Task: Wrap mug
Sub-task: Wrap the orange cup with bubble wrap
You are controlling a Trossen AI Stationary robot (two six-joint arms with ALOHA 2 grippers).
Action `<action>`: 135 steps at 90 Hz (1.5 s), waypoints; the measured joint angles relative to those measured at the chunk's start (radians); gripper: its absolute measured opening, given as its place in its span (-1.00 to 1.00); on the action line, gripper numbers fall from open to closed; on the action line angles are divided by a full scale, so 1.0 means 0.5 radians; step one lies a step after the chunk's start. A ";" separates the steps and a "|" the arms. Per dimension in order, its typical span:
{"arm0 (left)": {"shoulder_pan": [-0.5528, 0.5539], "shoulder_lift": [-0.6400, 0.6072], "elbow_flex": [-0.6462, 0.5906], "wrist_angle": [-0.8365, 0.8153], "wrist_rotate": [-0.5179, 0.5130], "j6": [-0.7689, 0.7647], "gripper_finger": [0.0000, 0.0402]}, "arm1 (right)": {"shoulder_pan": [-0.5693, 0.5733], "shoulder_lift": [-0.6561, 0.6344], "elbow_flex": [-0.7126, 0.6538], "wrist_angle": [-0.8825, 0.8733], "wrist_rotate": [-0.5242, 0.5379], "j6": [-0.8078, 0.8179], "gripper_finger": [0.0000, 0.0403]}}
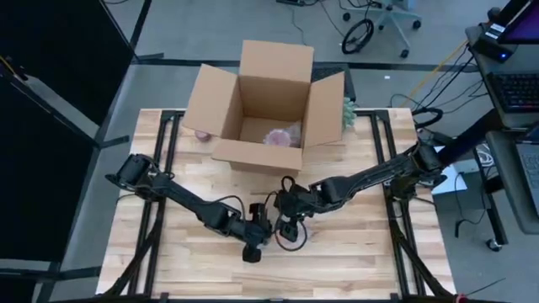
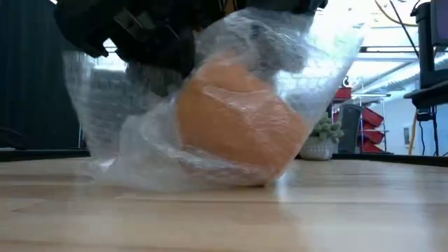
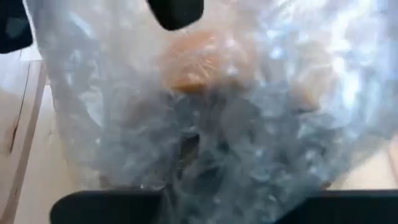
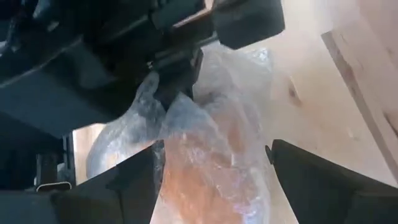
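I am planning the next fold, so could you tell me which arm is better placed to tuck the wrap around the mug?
Probably the right: its pincer straddles the wrapped mug with fingers apart, while the left pincer seems to pinch the wrap.

Bare table (image 1: 168,269) lies open to the left, right and front of the bubble-wrapped mug (image 2: 238,126). Behind it the open cardboard box (image 1: 268,109) blocks passage. Both arms converge over the bundle, the left gripper (image 1: 257,240) and right gripper (image 1: 290,220) crowding it from above.
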 joint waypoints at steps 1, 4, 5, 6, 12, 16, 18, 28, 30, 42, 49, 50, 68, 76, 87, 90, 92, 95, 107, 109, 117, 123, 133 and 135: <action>0.000 0.000 0.000 0.000 0.000 0.000 -1.00 | 0.002 0.008 0.000 -0.002 -0.001 0.003 0.37; 0.000 0.000 0.000 -0.001 -0.001 -0.004 -1.00 | 0.007 0.036 0.000 -0.015 -0.001 0.014 0.37; 0.000 0.000 0.000 -0.001 -0.001 -0.007 -1.00 | 0.010 0.047 0.000 -0.019 -0.001 0.015 0.37; 0.001 0.000 0.000 0.000 -0.001 -0.008 -1.00 | 0.011 0.056 0.000 -0.024 -0.001 0.018 0.37; 0.001 -0.002 0.001 -0.002 -0.002 -0.010 -1.00 | 0.012 0.078 0.000 -0.038 -0.015 0.010 0.37; 0.001 -0.002 0.002 -0.001 -0.006 -0.010 -1.00 | 0.012 0.075 0.002 -0.057 -0.008 -0.002 0.37; 0.001 -0.002 0.003 0.000 -0.009 -0.010 -1.00 | 0.011 0.067 0.002 -0.065 -0.006 -0.008 0.37; 0.001 -0.003 0.005 0.006 -0.016 -0.011 -1.00 | 0.011 0.016 0.002 -0.149 -0.002 -0.044 0.37; 0.001 -0.004 0.005 0.007 -0.015 -0.011 -1.00 | 0.017 0.006 0.002 -0.181 -0.003 -0.058 0.37; 0.001 -0.004 0.005 0.006 -0.016 -0.011 -1.00 | 0.089 0.011 -0.001 -0.337 -0.003 -0.146 0.37; 0.001 -0.005 0.006 0.008 -0.016 -0.011 -1.00 | 0.153 0.033 -0.029 -0.279 0.002 -0.174 0.37; 0.001 -0.005 0.006 0.008 -0.016 -0.011 -1.00 | 0.164 0.036 -0.036 -0.267 0.007 -0.176 0.37; 0.001 -0.005 0.037 0.008 -0.016 -0.011 -1.00 | 0.285 0.141 -0.214 0.122 0.277 -0.146 0.37; 0.001 -0.007 0.063 0.008 -0.009 -0.011 -1.00 | 0.317 0.172 -0.286 0.294 0.359 -0.132 0.37; 0.003 -0.009 0.102 0.027 0.040 -0.011 -1.00 | 0.329 0.220 -0.388 0.488 0.403 -0.131 0.37; 0.003 -0.009 0.111 0.028 0.045 -0.012 -1.00 | 0.331 0.227 -0.413 0.542 0.410 -0.123 0.37; 0.003 -0.009 0.115 0.024 0.048 -0.011 -1.00 | 0.334 0.236 -0.423 0.583 0.416 -0.118 0.37; 0.006 -0.009 0.122 0.020 0.055 -0.011 -1.00 | 0.336 0.251 -0.434 0.632 0.422 -0.103 0.37; 0.026 -0.010 0.128 0.012 0.104 -0.012 -1.00 | 0.336 0.295 -0.450 0.568 0.413 -0.080 0.37; 0.027 -0.010 0.128 0.008 0.111 -0.012 -1.00 | 0.335 0.290 -0.449 0.561 0.412 -0.078 0.37; 0.027 -0.011 0.128 0.021 0.114 -0.012 -1.00 | 0.335 0.219 -0.421 0.419 0.393 -0.075 0.37; 0.027 -0.011 0.128 0.020 0.116 -0.011 -1.00 | 0.334 0.140 -0.374 0.219 0.350 -0.088 0.37; 0.027 -0.011 0.128 0.018 0.121 -0.011 -1.00 | 0.335 -0.023 -0.288 -0.164 0.316 -0.088 0.37; 0.027 -0.011 0.128 0.019 0.121 -0.011 -1.00 | 0.335 -0.057 -0.273 -0.216 0.311 -0.088 0.37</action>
